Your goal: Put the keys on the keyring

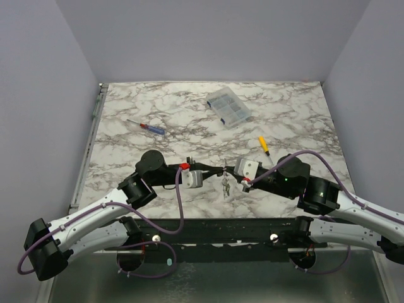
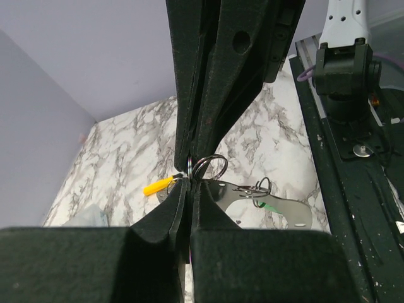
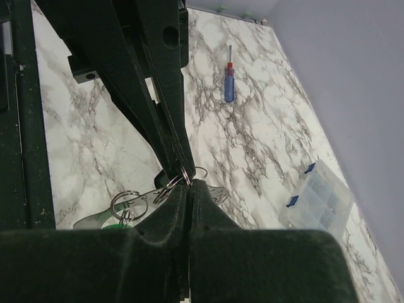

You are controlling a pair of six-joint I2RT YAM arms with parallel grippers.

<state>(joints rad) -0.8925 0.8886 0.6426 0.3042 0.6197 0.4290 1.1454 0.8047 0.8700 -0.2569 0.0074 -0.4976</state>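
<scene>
Marble table [image 1: 126, 107], left gripper [image 1: 218, 170] and right gripper [image 1: 231, 170] meeting tip to tip above its near middle, both clamped shut on the keyring [image 2: 209, 166], clear plastic box [image 1: 228, 108] at the back, blue screwdriver [image 1: 146, 127] left, yellow screwdriver [image 1: 264, 145] right, keys [image 1: 225, 185] hanging from the ring between the two grippers

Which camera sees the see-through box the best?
The top external view: the clear organizer box shows whole, with nothing in front. The right wrist view also catches it, slanted, near the picture's right edge. The left wrist view does not clearly show it.
</scene>
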